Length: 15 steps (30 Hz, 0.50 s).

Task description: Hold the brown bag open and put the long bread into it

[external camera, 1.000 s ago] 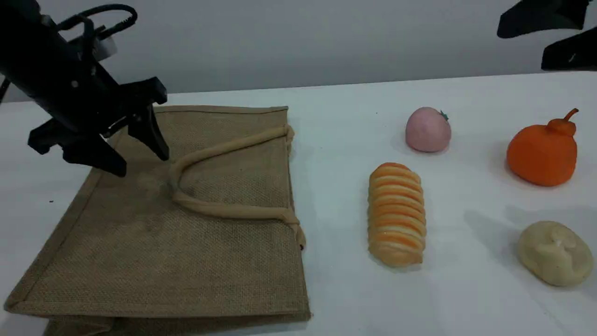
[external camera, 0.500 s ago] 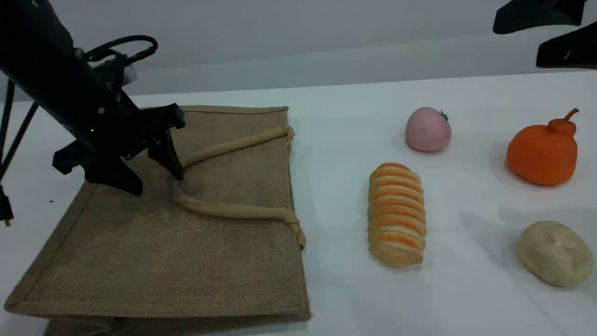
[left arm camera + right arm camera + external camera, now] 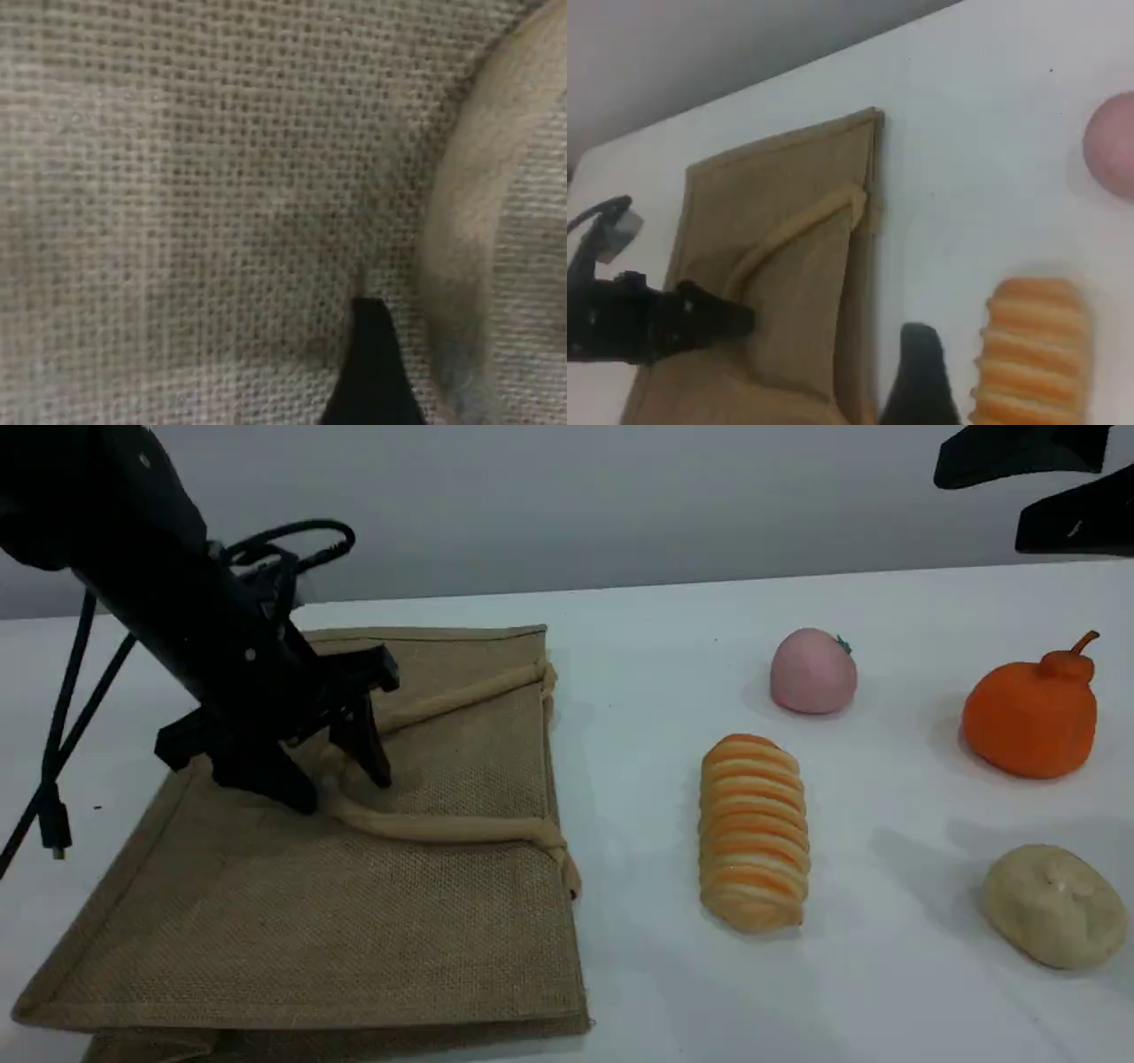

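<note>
The brown bag (image 3: 425, 921) lies flat on the left of the table, one beige handle (image 3: 443, 828) looped across its top face. My left gripper (image 3: 343, 790) stands open, one finger on each side of the handle's bend and low over the fabric. In the left wrist view, jute weave fills the frame, with the handle (image 3: 478, 230) just right of my fingertip (image 3: 372, 363). The long bread (image 3: 753, 833) lies alone, right of the bag. My right gripper (image 3: 979, 506) hangs open, high at the top right, holding nothing. Its camera shows the bag (image 3: 797, 257) and the bread (image 3: 1032, 350).
A pink ball (image 3: 812, 671), an orange stemmed fruit (image 3: 1032, 713) and a pale beige lump (image 3: 1052, 903) sit on the white table (image 3: 656, 646) right of the bread. A black cable (image 3: 53, 779) dangles from the left arm beside the bag's left edge.
My left gripper has travelled right and down over the bag until its open fingers straddle the handle's bend. The right gripper and the bread stayed put.
</note>
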Tool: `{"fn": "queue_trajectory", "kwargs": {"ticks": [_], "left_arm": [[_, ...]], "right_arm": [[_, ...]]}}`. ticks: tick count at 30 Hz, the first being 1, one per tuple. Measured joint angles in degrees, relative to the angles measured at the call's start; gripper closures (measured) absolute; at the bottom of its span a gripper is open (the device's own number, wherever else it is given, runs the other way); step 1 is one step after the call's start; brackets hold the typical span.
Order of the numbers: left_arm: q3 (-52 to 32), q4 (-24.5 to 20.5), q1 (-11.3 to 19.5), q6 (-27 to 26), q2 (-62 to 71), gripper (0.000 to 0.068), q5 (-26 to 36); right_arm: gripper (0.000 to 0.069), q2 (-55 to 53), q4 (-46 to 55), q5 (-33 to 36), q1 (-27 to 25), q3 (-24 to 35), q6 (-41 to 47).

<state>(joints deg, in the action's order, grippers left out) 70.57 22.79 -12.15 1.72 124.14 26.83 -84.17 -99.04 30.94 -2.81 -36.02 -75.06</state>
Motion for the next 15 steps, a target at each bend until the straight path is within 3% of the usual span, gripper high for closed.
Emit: {"fn": "queue_trajectory", "kwargs": {"ticks": [4, 7, 9, 14, 15], "left_arm": [[-0.05, -3.60, 0.00, 3.33, 0.54, 0.0213, -0.13], [-0.05, -5.05, 0.00, 4.09, 0.54, 0.0257, -0.01], [-0.05, -5.18, 0.00, 4.04, 0.54, 0.0325, 0.04], [-0.05, -5.05, 0.00, 3.74, 0.54, 0.0589, -0.13], [-0.05, -5.05, 0.00, 3.56, 0.54, 0.0596, -0.56]], "right_arm": [[0.0214, 0.00, 0.00, 0.00, 0.00, 0.00, 0.00], [0.0214, 0.00, 0.00, 0.00, 0.00, 0.00, 0.00], [0.0214, 0.00, 0.00, 0.00, 0.00, 0.00, 0.00], [0.0214, 0.00, 0.00, 0.00, 0.00, 0.00, 0.00], [0.0214, 0.00, 0.00, 0.00, 0.00, 0.00, 0.00]]}}
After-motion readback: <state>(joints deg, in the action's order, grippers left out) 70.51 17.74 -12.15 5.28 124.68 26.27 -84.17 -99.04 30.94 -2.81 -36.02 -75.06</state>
